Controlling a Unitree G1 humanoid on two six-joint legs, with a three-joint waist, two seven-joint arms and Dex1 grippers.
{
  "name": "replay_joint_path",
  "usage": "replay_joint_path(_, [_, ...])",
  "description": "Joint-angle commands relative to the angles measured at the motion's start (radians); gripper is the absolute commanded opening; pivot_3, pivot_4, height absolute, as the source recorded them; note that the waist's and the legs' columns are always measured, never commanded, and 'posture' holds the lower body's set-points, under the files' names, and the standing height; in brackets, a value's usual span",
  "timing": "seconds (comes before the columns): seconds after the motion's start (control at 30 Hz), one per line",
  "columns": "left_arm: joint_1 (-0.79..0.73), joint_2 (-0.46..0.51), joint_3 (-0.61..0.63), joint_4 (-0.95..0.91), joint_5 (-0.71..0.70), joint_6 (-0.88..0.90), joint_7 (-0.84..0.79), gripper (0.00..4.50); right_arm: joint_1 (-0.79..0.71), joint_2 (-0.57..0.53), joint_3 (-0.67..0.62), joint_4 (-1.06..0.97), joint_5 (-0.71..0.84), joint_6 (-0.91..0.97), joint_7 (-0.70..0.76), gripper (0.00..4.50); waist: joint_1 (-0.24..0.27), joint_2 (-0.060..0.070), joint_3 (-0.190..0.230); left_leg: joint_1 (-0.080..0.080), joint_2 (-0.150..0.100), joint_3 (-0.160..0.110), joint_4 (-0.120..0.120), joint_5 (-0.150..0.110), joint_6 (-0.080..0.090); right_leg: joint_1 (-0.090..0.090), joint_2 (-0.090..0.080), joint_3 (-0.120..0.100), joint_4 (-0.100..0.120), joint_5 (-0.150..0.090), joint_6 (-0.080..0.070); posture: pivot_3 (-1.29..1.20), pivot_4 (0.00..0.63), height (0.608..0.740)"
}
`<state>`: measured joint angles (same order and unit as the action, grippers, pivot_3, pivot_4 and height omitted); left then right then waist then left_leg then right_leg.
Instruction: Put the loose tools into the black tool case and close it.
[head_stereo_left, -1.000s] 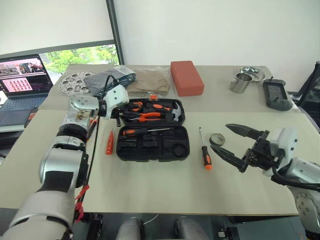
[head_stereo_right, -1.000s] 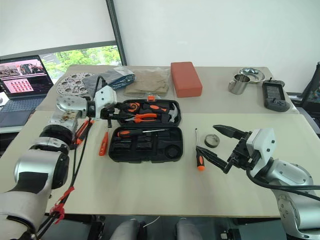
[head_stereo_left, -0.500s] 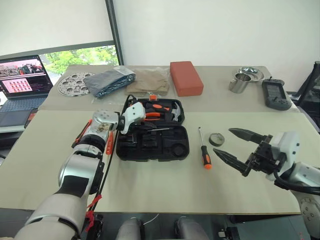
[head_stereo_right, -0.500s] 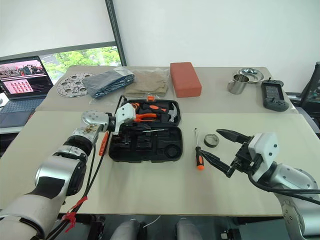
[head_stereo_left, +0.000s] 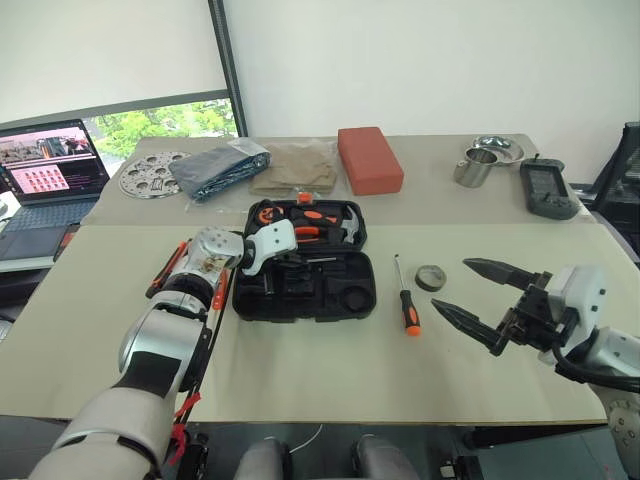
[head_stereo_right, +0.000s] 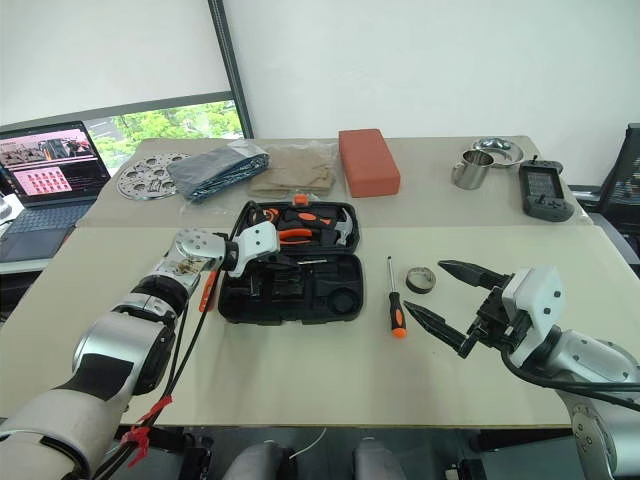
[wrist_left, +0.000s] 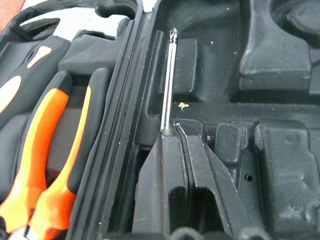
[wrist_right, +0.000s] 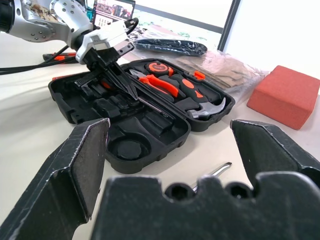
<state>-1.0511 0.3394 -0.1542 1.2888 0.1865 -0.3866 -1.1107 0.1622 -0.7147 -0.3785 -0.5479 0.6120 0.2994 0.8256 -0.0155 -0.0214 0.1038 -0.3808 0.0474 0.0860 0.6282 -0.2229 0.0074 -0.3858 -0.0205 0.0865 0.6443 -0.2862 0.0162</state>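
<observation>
The black tool case (head_stereo_left: 300, 312) lies open in the middle of the table, with pliers (head_stereo_left: 310, 217) and a hammer in its rear half. My left gripper (wrist_left: 175, 127) is shut and reaches down into the front half. Its tips rest over a screwdriver (wrist_left: 169, 80) lying in a slot, whose handle is hidden. Right of the case lie another screwdriver (head_stereo_left: 407, 300) and the dark tape roll (head_stereo_left: 432, 277). Left of the case are an orange pen-sized tool (head_stereo_right: 207, 290) and an orange-and-black tool (head_stereo_left: 163, 268). My right gripper (head_stereo_left: 452, 286) hovers open, right of the tape roll.
At the back stand a red-orange block (head_stereo_left: 370, 158), a metal cup (head_stereo_left: 467, 167), a bowl (head_stereo_left: 498, 148) and a dark handheld device (head_stereo_left: 548, 188). Back left are a laptop (head_stereo_left: 50, 160), a perforated metal disc (head_stereo_left: 148, 175), a grey bag (head_stereo_left: 218, 165) and brown paper (head_stereo_left: 295, 165).
My left gripper came down from the case's rear left corner into the front half and shut over the screwdriver there. The right arm has stayed put.
</observation>
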Motion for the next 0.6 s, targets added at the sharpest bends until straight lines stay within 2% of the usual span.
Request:
replay_joint_path(0.03, [0.014, -0.012, 0.046, 0.03, -0.04, 0.095, -0.001, 0.07, -0.013, -0.012, -0.02, -0.027, 0.014, -0.001, 0.001, 4.5, 0.0, 0.0, 0.0, 0.0, 0.0, -0.001, 0.0, 0.0, 0.0, 0.0, 0.0, 0.0, 0.0, 0.0, 0.0, 0.0, 0.15, 0.74])
replay_joint_path(0.23, [0.005, -0.039, 0.157, 0.031, -0.144, 0.221, -0.049, 0.07, -0.016, -0.014, -0.015, -0.029, 0.013, 0.001, -0.001, 4.5, 0.0, 0.0, 0.0, -0.001, 0.0, -0.002, 0.001, 0.0, 0.0, 0.0, 0.0, 0.0, 0.001, 0.0, 0.0, 0.0, 0.15, 0.74])
replay_joint_path(0.47, [-0.033, -0.039, 0.268, -0.007, -0.263, 0.208, -0.223, 0.07, -0.004, -0.007, -0.017, -0.033, 0.01, -0.004, -0.003, 4.5, 0.0, 0.0, 0.0, -0.004, -0.001, -0.002, 0.0, 0.0, 0.0, -0.002, 0.0, -0.001, -0.001, 0.0, 0.0, 0.0, 0.15, 0.74])
replay_joint_path(0.6, [-0.038, -0.026, 0.272, -0.009, -0.255, 0.19, -0.208, 0.07, -0.005, -0.001, -0.01, -0.032, 0.007, -0.008, -0.006, 4.5, 0.0, 0.0, 0.0, -0.006, -0.002, -0.002, 0.0, 0.0, 0.0, -0.002, 0.0, -0.001, -0.003, 0.0, -0.001, 0.0, 0.15, 0.74])
